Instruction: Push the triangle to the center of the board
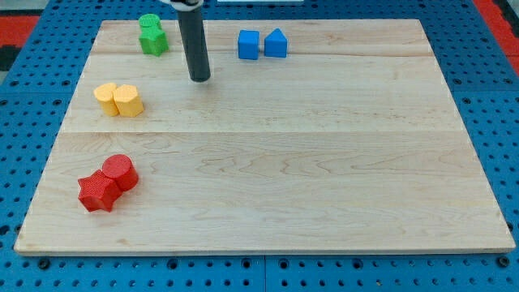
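The pale wooden board (324,162) lies on a blue pegboard counter (486,97) dotted with holes, and a red patch of that surface shows at the view's upper corners; the board's far edge and all four corners are in sight, though the counter itself runs out of the picture on every side. The straight dark rod comes down from the view's top, where its upper part is cut off by the frame, so only a small pale piece of the arm above it can be seen; there is no pincer on this arm, so there is no open or closed state to tell. My tip (199,79) rests on the board near the view's upper left, well apart from every block.

The blue triangular block (276,43) stands near the board's top edge, right of my tip, just beside a blue cube (248,45) on its left; whether the two touch is hard to make out. Left of my tip, at the top edge, sit two green blocks together, a star-shaped one in front of a round one. Lower on the left, two yellow blocks (118,100) press together, the right one a hexagonal prism, the left one unclear in shape. Near the bottom left a red cylinder (120,171) touches a red star-shaped block (98,192).
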